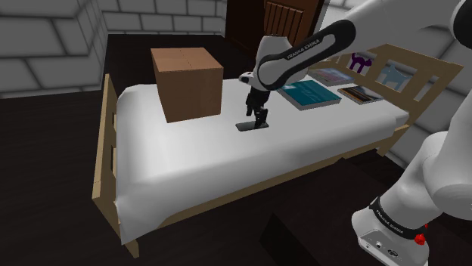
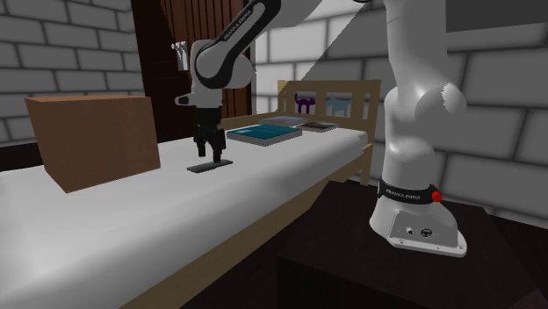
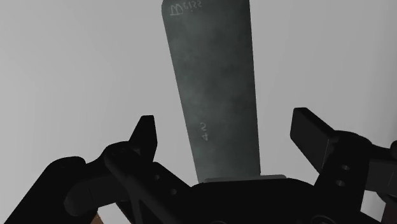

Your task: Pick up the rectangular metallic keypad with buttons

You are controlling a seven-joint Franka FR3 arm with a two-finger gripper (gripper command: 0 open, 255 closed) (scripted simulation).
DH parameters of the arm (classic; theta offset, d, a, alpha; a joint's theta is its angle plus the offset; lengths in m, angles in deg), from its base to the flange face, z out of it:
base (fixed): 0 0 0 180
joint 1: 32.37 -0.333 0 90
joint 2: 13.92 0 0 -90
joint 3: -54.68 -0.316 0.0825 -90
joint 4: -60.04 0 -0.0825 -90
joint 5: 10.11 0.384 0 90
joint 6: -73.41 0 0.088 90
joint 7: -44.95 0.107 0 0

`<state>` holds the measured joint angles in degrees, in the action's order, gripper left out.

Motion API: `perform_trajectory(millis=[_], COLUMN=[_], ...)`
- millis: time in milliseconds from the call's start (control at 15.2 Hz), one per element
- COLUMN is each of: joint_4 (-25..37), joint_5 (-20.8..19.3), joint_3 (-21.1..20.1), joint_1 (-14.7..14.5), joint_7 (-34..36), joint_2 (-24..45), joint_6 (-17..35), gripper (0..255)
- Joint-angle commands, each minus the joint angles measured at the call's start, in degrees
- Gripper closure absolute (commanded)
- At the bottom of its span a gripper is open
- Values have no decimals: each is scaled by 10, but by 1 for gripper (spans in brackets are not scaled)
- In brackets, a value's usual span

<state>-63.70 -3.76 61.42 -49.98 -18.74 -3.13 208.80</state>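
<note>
the gripper (image 1: 259, 118) stands straight down over the keypad (image 1: 252, 125), a flat dark grey slab lying on the white-sheeted bed (image 1: 189, 162) near its middle. the keypad is to the shoulder view's right of the brown box (image 1: 187, 83) and apart from it. in the wrist view the jaws are wide open, with the fingers (image 3: 145, 137) on either long side of the slab and neither touching it, so nothing is held. the slab is thin and lies flat on soft cloth. a good grasp probably means going down until the tips sit just beside its edges, keeping it centred, then closing across the narrow width and lifting straight up. closing too high would likely slip off the top. farther right, flat books (image 1: 312, 94) lie by the wooden headboard (image 1: 412, 68). grey block walls (image 1: 45, 38) and a dark floor (image 1: 318, 204) surround the bed.
</note>
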Motion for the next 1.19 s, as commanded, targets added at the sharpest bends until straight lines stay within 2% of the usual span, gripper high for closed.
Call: perform_trajectory(millis=[0,264,330,924,1122], joint_4=[-4,-8,-8,-8,-3], joint_5=[3,8,8,8,3], joint_3=[-1,-3,-3,-3,-1], joint_1=[0,1,1,1,0], joint_7=[-3,-7,-7,-7,-3], joint_2=[11,25,25,25,9], joint_6=[15,33,33,33,12], gripper=[0,0,255,255,255])
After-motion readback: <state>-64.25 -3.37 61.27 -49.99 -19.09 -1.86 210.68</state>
